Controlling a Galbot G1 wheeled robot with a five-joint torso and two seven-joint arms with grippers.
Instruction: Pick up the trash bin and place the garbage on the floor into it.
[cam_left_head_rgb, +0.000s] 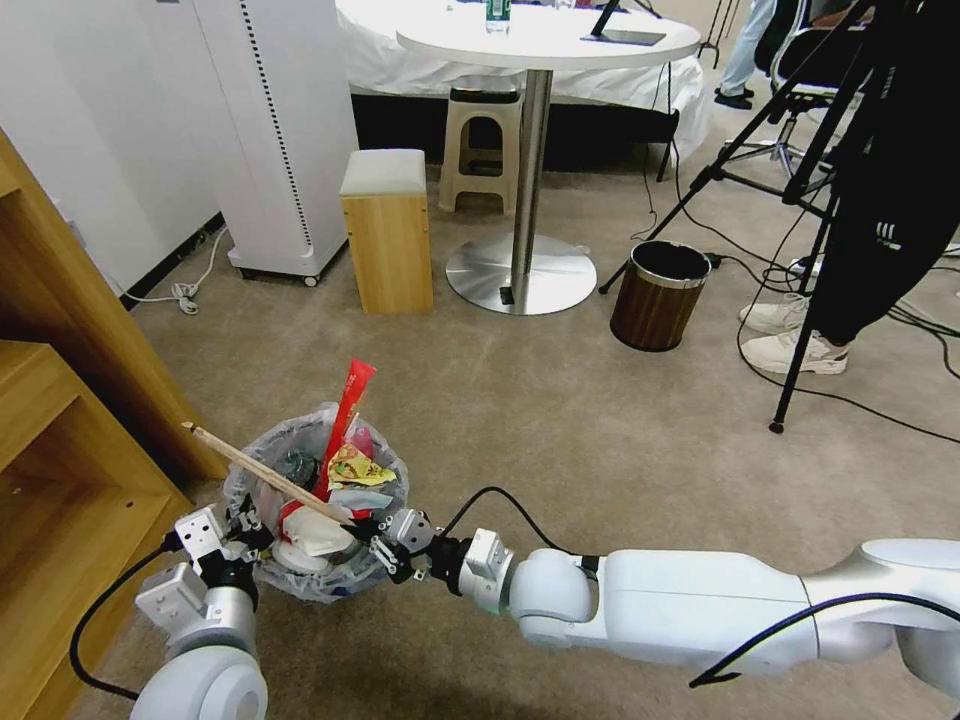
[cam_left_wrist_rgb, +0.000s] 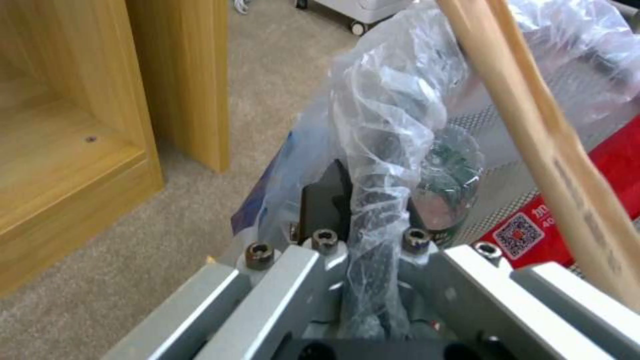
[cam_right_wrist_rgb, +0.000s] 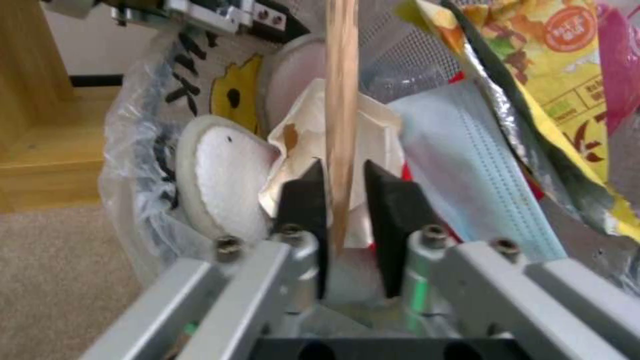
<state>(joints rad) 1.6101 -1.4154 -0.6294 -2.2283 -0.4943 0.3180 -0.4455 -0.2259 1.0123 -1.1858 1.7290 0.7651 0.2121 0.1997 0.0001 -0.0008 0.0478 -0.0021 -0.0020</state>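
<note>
A Galbot G1 works a hotel-style room with both arms at a nearly full trash bin (cam_left_head_rgb: 318, 505), which sits on the beige carpet floor (cam_left_head_rgb: 560, 420) beside a wooden shelf unit (cam_left_head_rgb: 60, 420). The left pincer (cam_left_head_rgb: 243, 528) is clamped on the bin's rim, its black pads pinching the crinkly white liner bag (cam_left_wrist_rgb: 380, 150), as the left wrist view shows. Directly across the bin from it, the right pincer (cam_left_head_rgb: 385, 545) reaches over the opposite rim with its jaws narrowed around the near end of a long wooden stick (cam_right_wrist_rgb: 341, 100); whether they press it firmly or have just slackened cannot be told, but the stick runs between them.

From the right pincer the stick runs out across the bin's contents and juts over the rim on the left pincer's side. Just beyond the right pincer's fingertips lie a white slipper (cam_right_wrist_rgb: 223, 185), a crumpled stained tissue (cam_right_wrist_rgb: 300, 145), a pale blue face mask (cam_right_wrist_rgb: 460, 170) and a yellow snack wrapper (cam_right_wrist_rgb: 547, 65); a tall red wrapper (cam_left_head_rgb: 345, 415) stands up out of the pile.

Judging by the bare carpet around the bin, the collecting looks close to finished: no loose litter is visible on the floor nearby, and the stick appears to be the last piece, not yet let go. A brown wood-grain bin (cam_left_head_rgb: 660, 295) stands well apart, near a round surface (cam_left_head_rgb: 545, 40).
</note>
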